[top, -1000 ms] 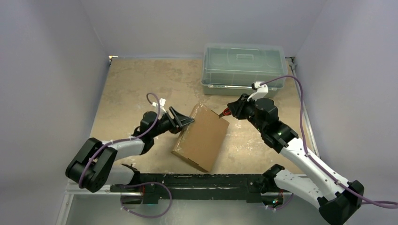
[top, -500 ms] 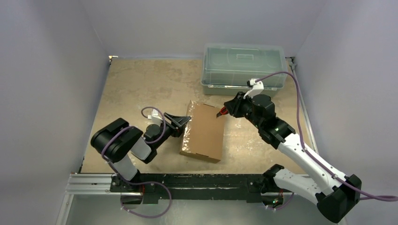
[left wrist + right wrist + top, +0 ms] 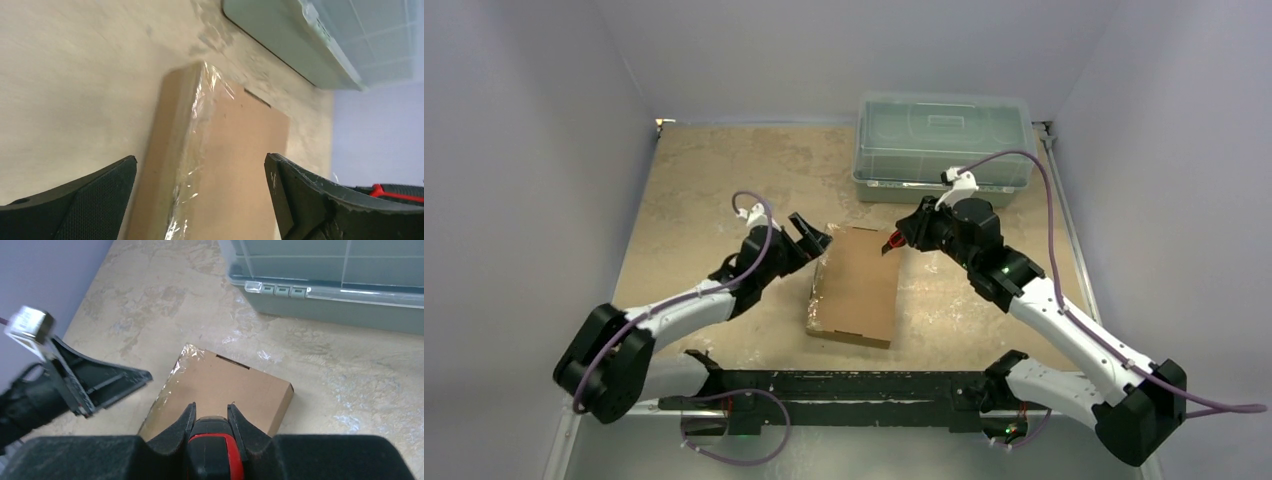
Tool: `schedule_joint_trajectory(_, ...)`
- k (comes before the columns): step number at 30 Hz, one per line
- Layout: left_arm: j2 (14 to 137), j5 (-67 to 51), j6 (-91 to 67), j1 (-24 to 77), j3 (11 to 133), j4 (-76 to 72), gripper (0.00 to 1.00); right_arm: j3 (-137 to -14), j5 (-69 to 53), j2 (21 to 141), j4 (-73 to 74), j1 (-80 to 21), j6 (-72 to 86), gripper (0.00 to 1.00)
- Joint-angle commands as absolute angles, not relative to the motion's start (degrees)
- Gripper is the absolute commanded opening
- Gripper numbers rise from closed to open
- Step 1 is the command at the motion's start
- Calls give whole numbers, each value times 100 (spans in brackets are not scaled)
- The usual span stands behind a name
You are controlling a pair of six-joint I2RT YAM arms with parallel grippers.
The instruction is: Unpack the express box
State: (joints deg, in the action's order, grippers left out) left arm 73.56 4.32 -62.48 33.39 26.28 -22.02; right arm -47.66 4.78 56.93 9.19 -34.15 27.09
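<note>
Mid-table, we find the box (image 3: pixel 856 285) swung square and flat, still sealed, with the left gripper (image 3: pixel 812 233) back beside it, jaws apart, and the right gripper (image 3: pixel 894 239) clamped on a red tool (image 3: pixel 213 447), likely poised to cut.
</note>
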Motion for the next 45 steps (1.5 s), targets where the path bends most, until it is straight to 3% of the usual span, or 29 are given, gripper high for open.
schedule_joint_trajectory(1, 6636, 1912, -4730, 3248, 3487, 1252, 99, -5070, 388, 5876, 573, -3549, 2627, 0)
schedule_joint_trajectory(3, 6375, 1945, -4187, 2955, 3813, 1754, 99, -5106, 536, 5945, 680, -3688, 2689, 0)
schedule_joint_trajectory(7, 6224, 134, -3369, 2102, 4158, 1691, 97, -5118, 1281, 5973, 1278, -3716, 2821, 0)
schedule_joint_trajectory(12, 6566, -1992, -3631, 2083, 3765, 678, 78, -5170, 2679, 5823, 2262, -3718, 2279, 0)
schedule_joint_trajectory(16, 6714, -1990, -3927, 2083, 3225, 213, 67, -4943, 2315, 6005, 2273, -3718, 2312, 0)
schedule_joint_trajectory(20, 6595, -1812, -4145, 2091, 2787, 92, 57, -4443, 1137, 6104, 1166, -3707, 2792, 0)
schedule_joint_trajectory(25, 6082, -2167, -5347, 2691, 1719, -1594, 47, -4955, 1147, 6739, 814, -3651, 2502, 0)
schedule_joint_trajectory(31, 5859, -1421, -6907, 3672, 961, -3142, 45, -5775, 860, 7566, 563, -3590, 1956, 0)
schedule_joint_trajectory(34, 5601, -1049, -6266, 3650, 1562, -1537, 46, -6383, 2064, 7788, 1305, -3582, 1596, 0)
schedule_joint_trajectory(38, 5327, -443, -5143, 3142, 2699, 1015, 57, -6350, 3087, 7611, 1558, -3580, 1117, 0)
schedule_joint_trajectory(41, 5288, -931, -4458, 2018, 3194, 1670, 58, -6231, 3175, 7257, 1549, -3665, 1052, 0)
schedule_joint_trajectory(45, 5962, -1797, -3572, 1275, 4017, 1568, 58, -5814, 2807, 6557, 858, -4158, 774, 0)
